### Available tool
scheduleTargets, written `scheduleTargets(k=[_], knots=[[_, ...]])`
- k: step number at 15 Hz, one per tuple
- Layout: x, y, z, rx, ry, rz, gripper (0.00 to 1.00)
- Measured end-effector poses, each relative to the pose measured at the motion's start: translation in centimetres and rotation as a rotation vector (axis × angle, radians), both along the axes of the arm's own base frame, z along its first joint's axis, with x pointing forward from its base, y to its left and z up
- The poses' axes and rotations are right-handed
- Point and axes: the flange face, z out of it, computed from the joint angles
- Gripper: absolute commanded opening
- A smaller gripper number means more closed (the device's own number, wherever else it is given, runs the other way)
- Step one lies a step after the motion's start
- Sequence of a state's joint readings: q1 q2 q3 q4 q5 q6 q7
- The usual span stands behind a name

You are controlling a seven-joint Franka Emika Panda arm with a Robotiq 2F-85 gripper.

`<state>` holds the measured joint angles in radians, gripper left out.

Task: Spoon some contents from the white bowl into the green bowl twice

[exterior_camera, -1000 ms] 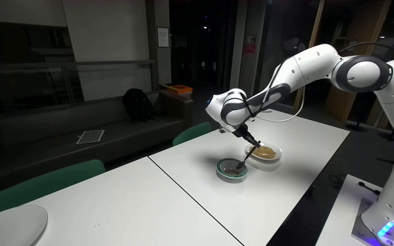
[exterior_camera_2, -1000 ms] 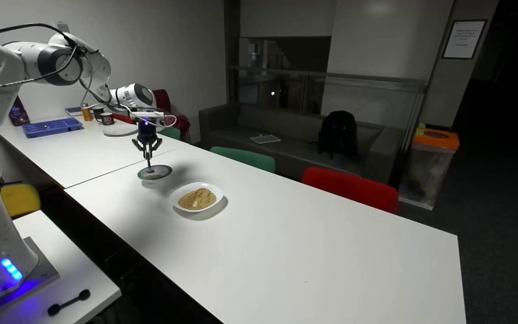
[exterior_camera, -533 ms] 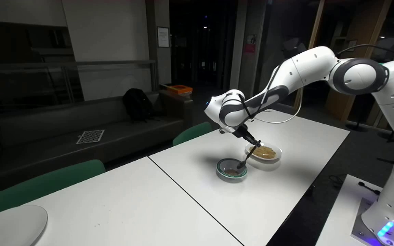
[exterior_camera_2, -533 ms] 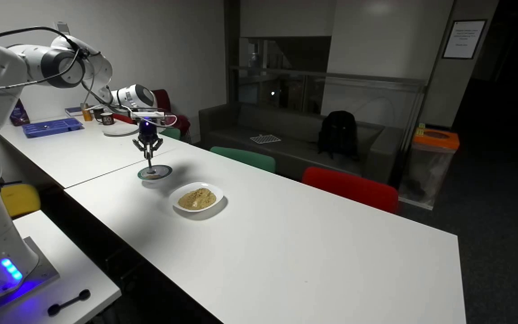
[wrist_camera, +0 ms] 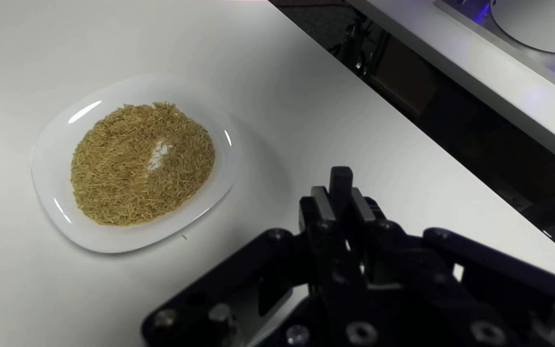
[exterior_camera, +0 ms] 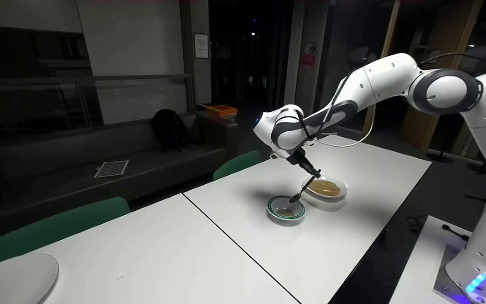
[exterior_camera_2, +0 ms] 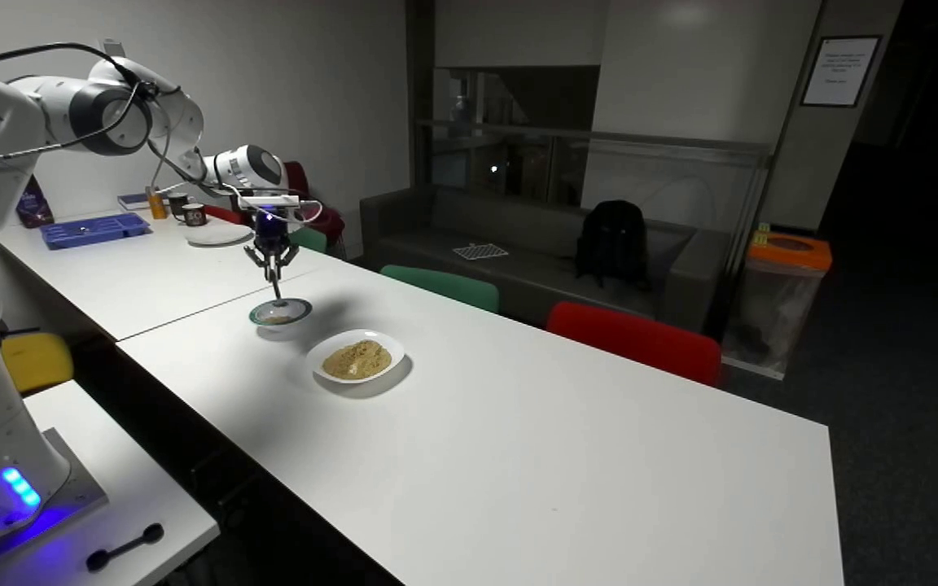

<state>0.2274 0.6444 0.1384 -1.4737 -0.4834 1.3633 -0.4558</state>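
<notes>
Clamped in gripper (wrist_camera: 342, 205): one dark spoon (exterior_camera: 303, 188), slanting over green bowl (exterior_camera: 286, 218) below; lower, to one side of gripper: white bowl (wrist_camera: 42, 166) of rice grains (wrist_camera: 125, 168); step, apparently: emptying, first or second not tellable; next called for: lifting clear, re-scooping if due.

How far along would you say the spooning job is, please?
Seemingly done: at least one scoop, since a brown patch lies in the green bowl. In hand: the claw grips the spoon, its tip over that bowl. Left: perhaps another scoop from the white bowl, which holds plenty of tan grain; the scoop count doesn't show.
</notes>
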Motion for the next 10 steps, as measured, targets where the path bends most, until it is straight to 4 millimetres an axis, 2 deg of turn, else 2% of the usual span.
scheduleTargets(k=[5,10], knots=[[1.0,-1.5,2.9,0.072,-0.089,-0.046,0.03],[1.0,-3.2,5.1,0.161,-0.167,-0.091,0.03]])
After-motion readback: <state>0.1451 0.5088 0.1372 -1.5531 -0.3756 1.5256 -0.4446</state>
